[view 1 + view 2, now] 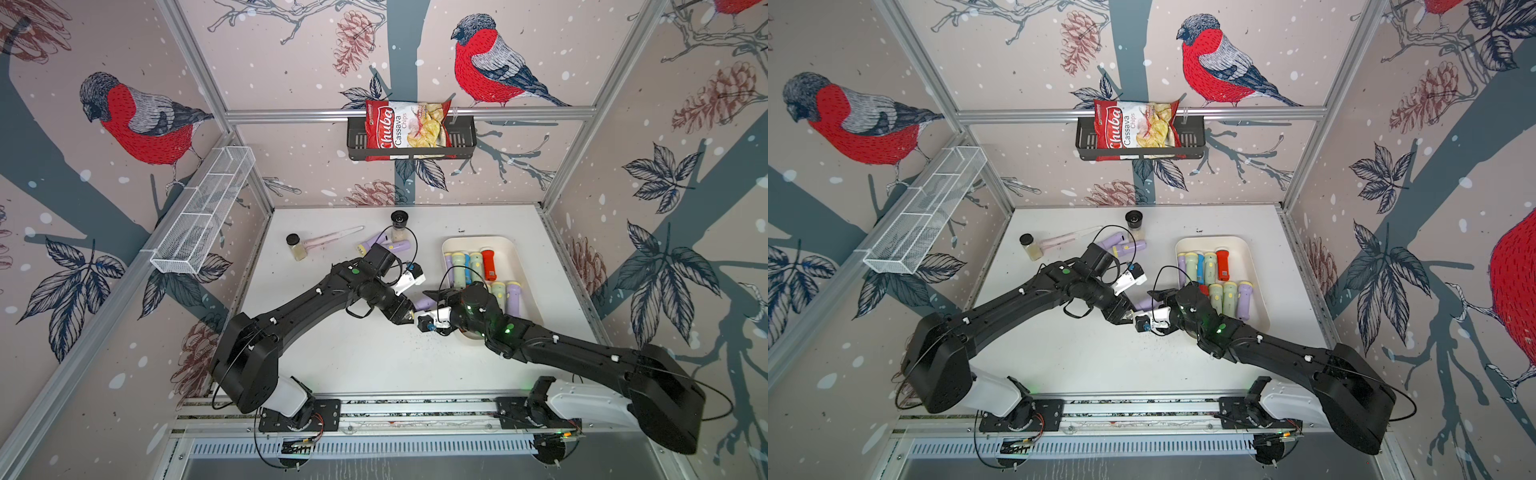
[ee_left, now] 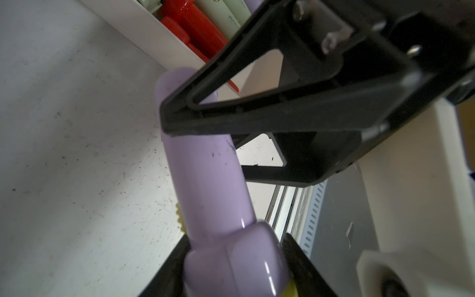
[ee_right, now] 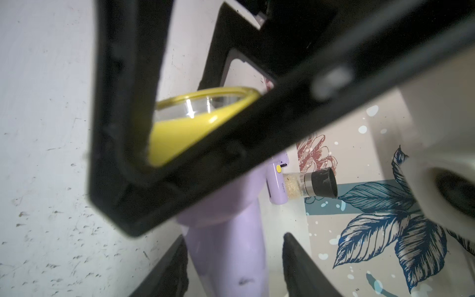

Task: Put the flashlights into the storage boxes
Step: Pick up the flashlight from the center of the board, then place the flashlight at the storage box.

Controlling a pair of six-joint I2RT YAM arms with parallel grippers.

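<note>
Two claws meet on one lilac torch [image 2: 205,174] near mid-table, just outside the tray's [image 1: 519,266] wall. The left claw [image 2: 231,270] is clenched on the torch's flared head end, with a black finger pressed to each side. The right claw [image 3: 231,270] straddles the barrel near the tail. One of its fingers [image 3: 169,270] lies against the plastic and a sliver of gap shows at the other, so it is not clamped.

The torch is glossy, smooth plastic: a round, stubby barrel swelling to a wide head with a yellow rim and a clear lens. Both claws have matte black fingers shaped as open triangular frames. The table [image 1: 374,365] is flat, white and speckled with fine scuffs.

The tray is cream, shallow and smooth, with rounded corners. It holds other torches [image 1: 489,264] in two rows, in lilac, pale green, blue and red. A few loose torches [image 1: 399,246], all lilac, lie at the back of the table beside a jar [image 1: 399,226].
</note>
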